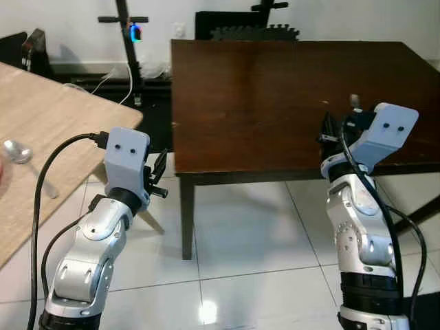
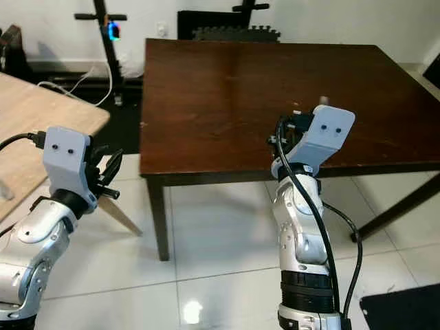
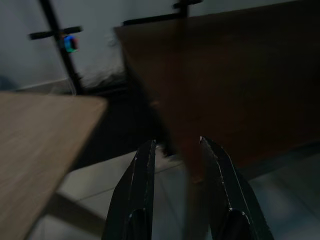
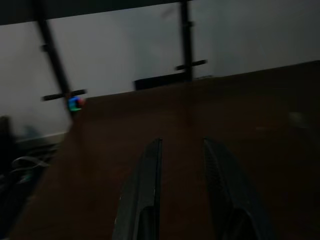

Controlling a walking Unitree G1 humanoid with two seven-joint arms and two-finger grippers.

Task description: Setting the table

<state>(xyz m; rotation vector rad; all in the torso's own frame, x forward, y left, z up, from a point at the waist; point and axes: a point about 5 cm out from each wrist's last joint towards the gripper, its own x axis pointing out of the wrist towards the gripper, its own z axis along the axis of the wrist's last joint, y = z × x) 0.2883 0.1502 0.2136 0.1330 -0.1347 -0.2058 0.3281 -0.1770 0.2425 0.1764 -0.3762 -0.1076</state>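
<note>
White floor tiles (image 1: 240, 234) run under 2 tables, with a pale wall at the far side of the room. Both wrist views are dim and blurred, yet each shows its 2 black fingers parted with nothing between them. The left gripper (image 3: 177, 142) has its fingers (image 3: 142, 185) spread over the gap between the 2 tables, above the tiles; from the head camera it sits near and to the left of the dark table's near-left corner, level with the light table's edge. The right gripper (image 4: 181, 142) is likewise open and empty, its fingers (image 4: 145, 190) pointing across the dark tabletop toward the far wall; seen from the head it hovers at the near edge of that table, right of center.

The dark brown table (image 1: 275, 103) fills the middle and right of the scene, its top glossy and bare but for a small pale object just behind the right gripper, 1 leg (image 1: 186, 220) standing on the tiles at its near-left corner. The light wooden table (image 1: 48, 130) lies on the left. A metal spoon (image 1: 20, 157) rests on it near the left edge of the picture, bowl toward the far side, well apart from both grippers.

Behind the tables, a black stand with a small blue-lit device (image 1: 135, 31) rises against the wall, with white cables (image 1: 103, 79) trailing at its foot. A dark chair back or rack (image 1: 247, 29) stands at the far edge of the brown table.
</note>
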